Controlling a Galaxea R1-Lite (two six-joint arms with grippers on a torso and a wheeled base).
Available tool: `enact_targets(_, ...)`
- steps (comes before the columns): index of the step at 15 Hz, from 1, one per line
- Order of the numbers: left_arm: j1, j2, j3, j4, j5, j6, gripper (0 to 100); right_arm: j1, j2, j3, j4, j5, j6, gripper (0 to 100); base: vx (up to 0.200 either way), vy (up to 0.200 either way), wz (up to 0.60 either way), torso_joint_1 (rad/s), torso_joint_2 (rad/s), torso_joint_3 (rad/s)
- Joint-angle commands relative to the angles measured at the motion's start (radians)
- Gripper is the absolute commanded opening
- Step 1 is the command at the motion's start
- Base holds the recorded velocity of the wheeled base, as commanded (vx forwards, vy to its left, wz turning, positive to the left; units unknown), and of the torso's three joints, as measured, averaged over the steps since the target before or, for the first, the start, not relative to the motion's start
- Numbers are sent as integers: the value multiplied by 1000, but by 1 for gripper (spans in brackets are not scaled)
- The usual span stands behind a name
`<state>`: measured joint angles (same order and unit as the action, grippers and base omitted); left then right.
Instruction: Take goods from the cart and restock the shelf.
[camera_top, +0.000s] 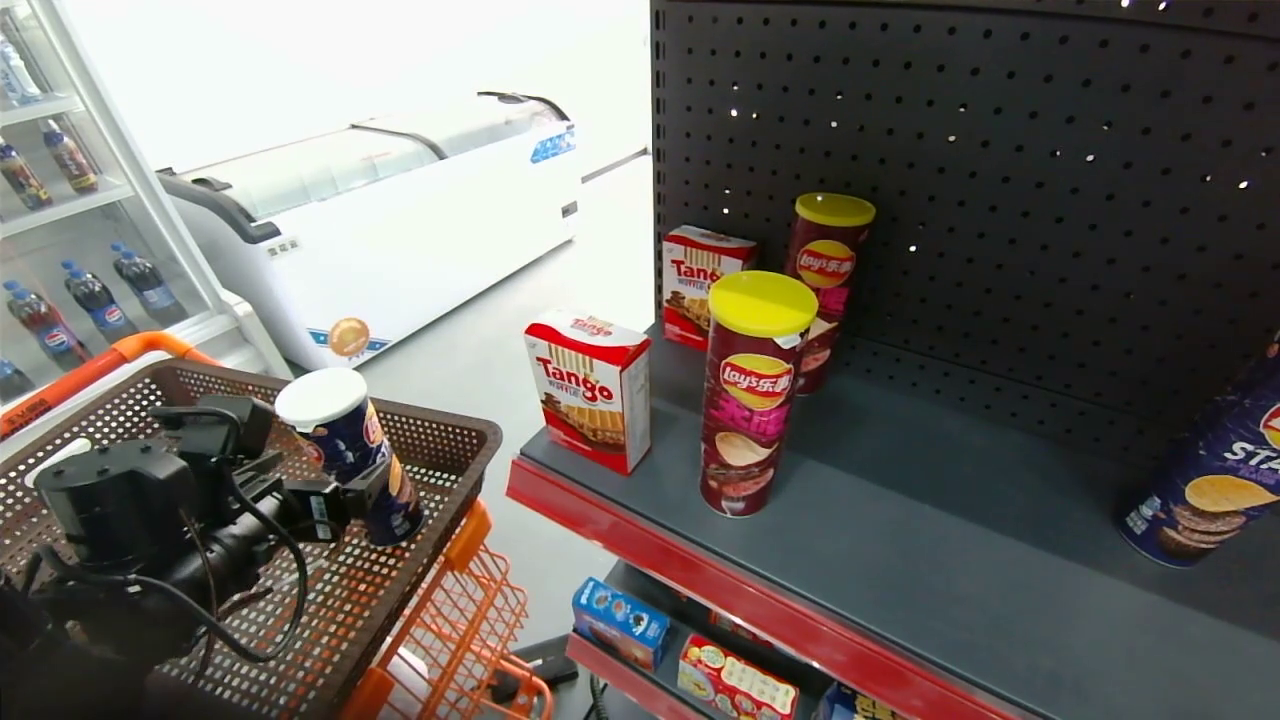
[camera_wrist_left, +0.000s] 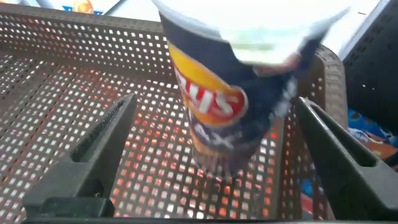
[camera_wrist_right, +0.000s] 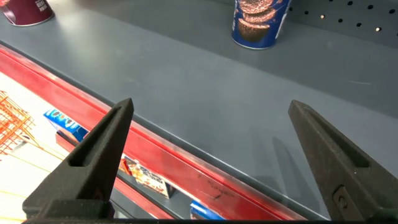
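A dark blue chip can (camera_top: 345, 440) with a white lid leans tilted inside the brown cart basket (camera_top: 440, 425). My left gripper (camera_top: 350, 490) is open around its middle. In the left wrist view the can (camera_wrist_left: 230, 106) stands between the spread fingers (camera_wrist_left: 99, 143), with a gap on one side, over the basket mesh (camera_wrist_left: 62, 74). My right gripper (camera_wrist_right: 211, 109) hangs open with nothing in it, over the grey shelf board (camera_wrist_right: 217, 74) near its red front edge. The shelf (camera_top: 900, 530) holds two maroon chip cans (camera_top: 755, 390) (camera_top: 828, 285), two wafer boxes (camera_top: 590, 390) (camera_top: 700, 280) and another blue can (camera_top: 1215, 470).
Black pegboard (camera_top: 1000, 150) backs the shelf. Free board lies between the front maroon can and the blue can (camera_wrist_right: 258, 22) at the right. A lower shelf carries small boxes (camera_top: 620, 620). A white chest freezer (camera_top: 400, 220) and a drinks fridge (camera_top: 70, 200) stand behind the cart.
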<state>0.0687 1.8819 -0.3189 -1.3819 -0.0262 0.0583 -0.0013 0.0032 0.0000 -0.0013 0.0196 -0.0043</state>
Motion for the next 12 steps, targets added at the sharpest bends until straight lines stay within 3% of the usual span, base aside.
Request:
enact_targets(1, 0, 86, -63, -2, 0, -2, 100, 0, 0, 0, 0, 0, 0, 100, 0, 0, 0, 0, 0, 0)
enact_targets(6, -6, 154, -160, -32, 2, -3, 100, 0, 0, 0, 0, 0, 0, 100, 0, 0, 0, 0, 0, 0)
enact_targets(10, -32, 143, -167, -26, 2, 3, 100, 0, 0, 0, 0, 0, 0, 100, 0, 0, 0, 0, 0, 0)
enact_targets(12, -50, 98, -164, -12, -3, -9, 100, 0, 0, 0, 0, 0, 0, 100, 0, 0, 0, 0, 0, 0)
